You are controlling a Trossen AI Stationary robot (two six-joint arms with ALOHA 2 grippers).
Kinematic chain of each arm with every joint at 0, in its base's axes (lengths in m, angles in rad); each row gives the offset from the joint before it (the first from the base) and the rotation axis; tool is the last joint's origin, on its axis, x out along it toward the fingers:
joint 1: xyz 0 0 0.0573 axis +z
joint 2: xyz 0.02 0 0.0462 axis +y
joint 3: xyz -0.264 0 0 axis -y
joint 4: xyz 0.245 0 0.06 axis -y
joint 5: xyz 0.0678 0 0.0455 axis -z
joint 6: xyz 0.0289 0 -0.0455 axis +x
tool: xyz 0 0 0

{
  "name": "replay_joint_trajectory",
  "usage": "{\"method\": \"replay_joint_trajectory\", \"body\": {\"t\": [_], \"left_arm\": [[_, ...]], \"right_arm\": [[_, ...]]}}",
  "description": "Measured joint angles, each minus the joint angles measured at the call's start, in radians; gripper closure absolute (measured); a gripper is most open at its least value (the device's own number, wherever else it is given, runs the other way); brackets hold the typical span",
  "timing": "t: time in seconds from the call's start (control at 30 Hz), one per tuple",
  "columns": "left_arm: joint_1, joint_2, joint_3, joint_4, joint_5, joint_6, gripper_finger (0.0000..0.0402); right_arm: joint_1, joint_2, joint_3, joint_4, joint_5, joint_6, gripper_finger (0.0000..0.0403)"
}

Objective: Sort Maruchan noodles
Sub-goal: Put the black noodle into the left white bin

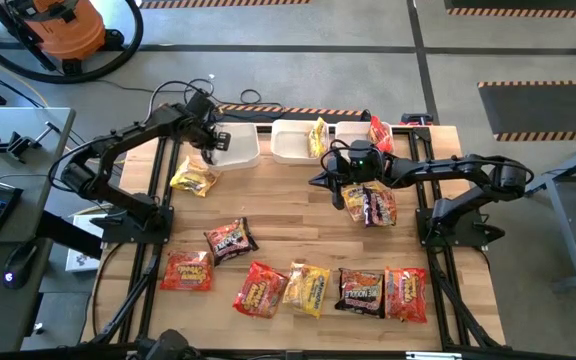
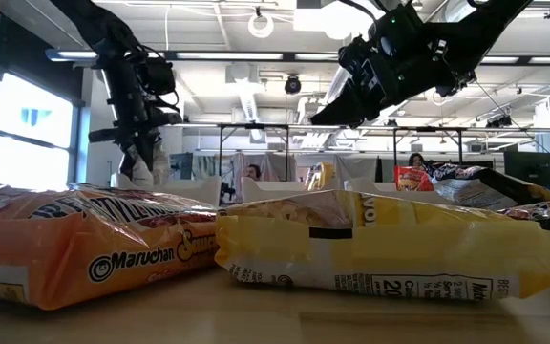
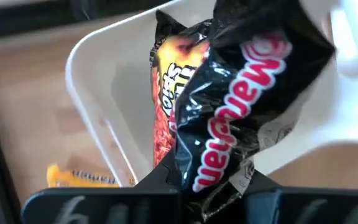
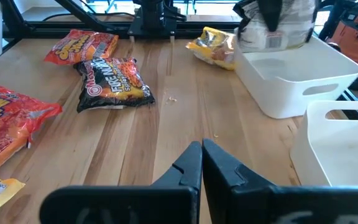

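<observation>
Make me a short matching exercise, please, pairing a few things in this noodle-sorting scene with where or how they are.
Things:
1. left gripper
2. right gripper
3. yellow packet
4. middle bin

Places or states:
A. lies on the table beside the left bin
B. shut, holding nothing
C. holds a dark packet over the left bin
D. has a yellow packet standing at its edge

Pairs: 1-C, 2-B, 3-A, 4-D

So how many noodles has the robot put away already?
Not many. One yellow packet stands in the middle bin and a red one in the right bin. The left tool holds a dark packet over the left bin. The right tool is shut, empty. About ten packets remain on the table.
</observation>
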Motion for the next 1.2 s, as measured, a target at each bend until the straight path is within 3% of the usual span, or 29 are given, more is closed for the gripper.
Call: {"method": "replay_joint_trajectory", "body": {"t": [0.13, 0.43, 0.77, 1.07, 1.2], "left_arm": [[-0.004, 0.000, -0.001, -0.034, 0.042, -0.013, 0.0385], [0.009, 0.007, -0.001, -0.050, -0.014, -0.002, 0.0385], [0.041, 0.068, -0.092, 0.153, -0.064, 0.063, 0.0385], [0.045, 0.160, -0.032, 0.230, -0.067, 0.263, 0.0385], [0.021, 0.219, 0.017, 0.254, -0.033, 0.265, 0.0385]], "right_arm": [[0.000, 0.000, 0.000, 0.000, 0.000, -0.001, 0.0403], [0.000, 0.000, 0.000, -0.003, 0.000, -0.014, 0.0403], [0.000, 0.000, 0.000, -0.006, 0.000, -0.014, 0.0403], [0.000, 0.000, 0.000, -0.006, 0.000, -0.011, 0.0403], [0.000, 0.000, 0.000, -0.006, 0.000, -0.009, 0.0403]]}}
